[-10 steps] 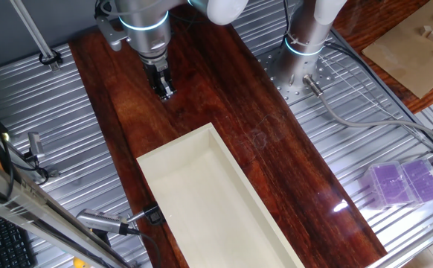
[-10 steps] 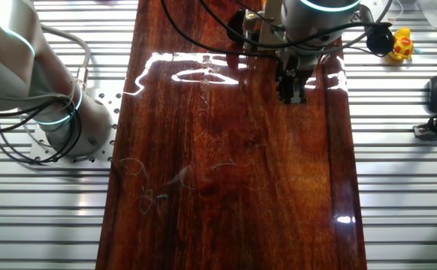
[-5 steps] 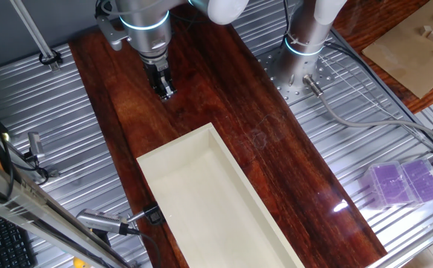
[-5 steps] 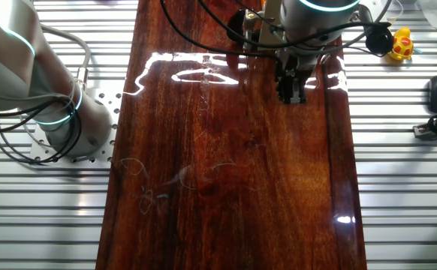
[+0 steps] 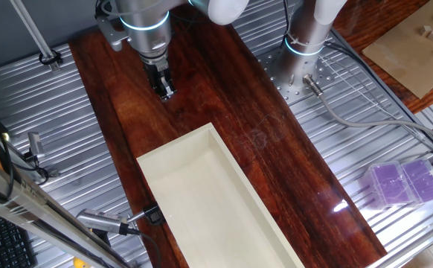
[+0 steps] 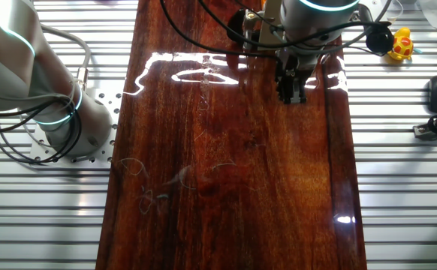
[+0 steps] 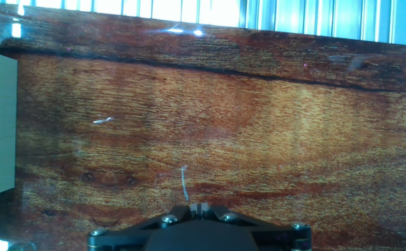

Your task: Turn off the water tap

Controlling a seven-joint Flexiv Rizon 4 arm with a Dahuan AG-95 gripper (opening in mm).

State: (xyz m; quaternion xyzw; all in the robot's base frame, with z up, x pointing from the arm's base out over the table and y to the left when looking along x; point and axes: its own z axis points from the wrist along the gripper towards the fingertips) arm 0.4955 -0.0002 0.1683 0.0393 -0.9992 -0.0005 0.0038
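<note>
Nothing has moved since the earlier frames: the arm (image 5: 143, 21) hangs in the same spot over the far end of the dark wooden tabletop (image 5: 276, 156), and every object lies where it did. Its fingers (image 5: 164, 90) point straight down, well above the wood, a little beyond the short end of the cream tray (image 5: 201, 201). In the hand view the fingers (image 7: 197, 207) are pressed together, only a thin seam showing between them, with nothing pinched. From the other fixed view the fingers (image 6: 291, 91) sit near the tabletop's right edge. The water tap does not show in any view. A black clamp (image 5: 152, 215) grips the tabletop's edge beside the tray. A purple box (image 5: 404, 183) rests on the ribbed metal surface, well apart from the arm.
</note>
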